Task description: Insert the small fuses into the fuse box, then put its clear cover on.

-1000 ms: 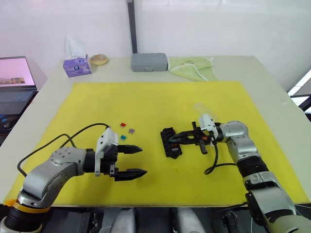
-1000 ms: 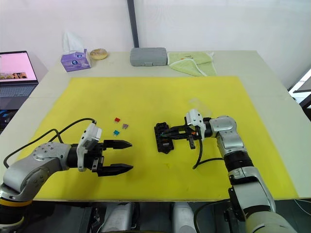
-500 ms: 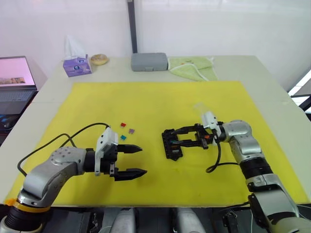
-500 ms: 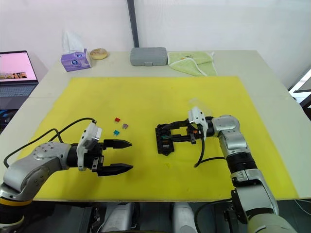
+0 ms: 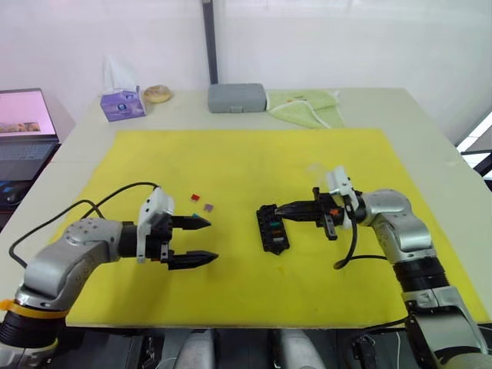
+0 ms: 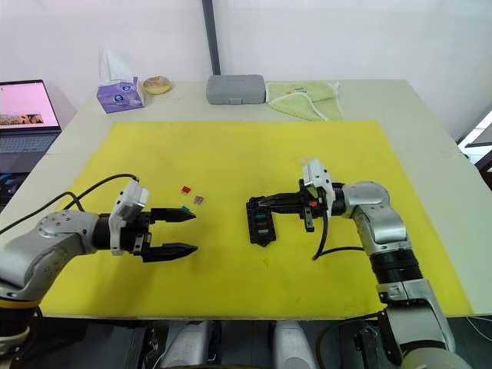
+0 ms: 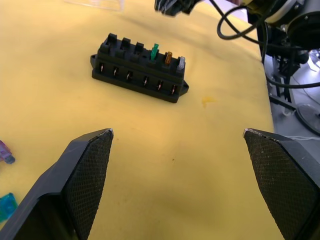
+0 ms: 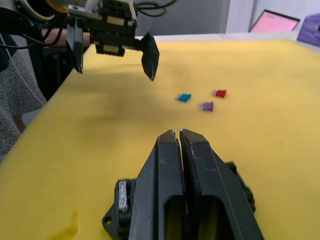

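1. The fuse box (image 5: pixel 272 227) lay on the yellow mat (image 5: pixel 246 161) a little right of its middle; in the left wrist view three of its slots at one end held fuses, one green (image 7: pixel 154 51), one orange (image 7: pixel 168 56) and one grey (image 7: pixel 181 62), while the other three slots stood unfilled.
2. The right gripper (image 5: pixel 280 211) hovered just above the fuse box's far end; its two fingers were pressed together with no gap and, in the right wrist view, nothing between them.
3. The left gripper (image 5: pixel 205 240) hung over the mat well left of the fuse box; its fingers were spread wide and held nothing.
4. Three loose fuses lay on the mat near the left gripper's upper finger; a red one (image 5: pixel 195 197), a purplish one (image 5: pixel 207 207) and a teal one (image 8: pixel 184 97) close together.
5. The clear cover (image 5: pixel 317 168) rested on the mat beyond the right gripper, faint against the yellow.
6. At the table's far edge stood a grey case (image 5: pixel 236 98), a green cloth (image 5: pixel 304 107) and a tissue box (image 5: pixel 121 105); a laptop (image 5: pixel 24 123) sat off to the left.
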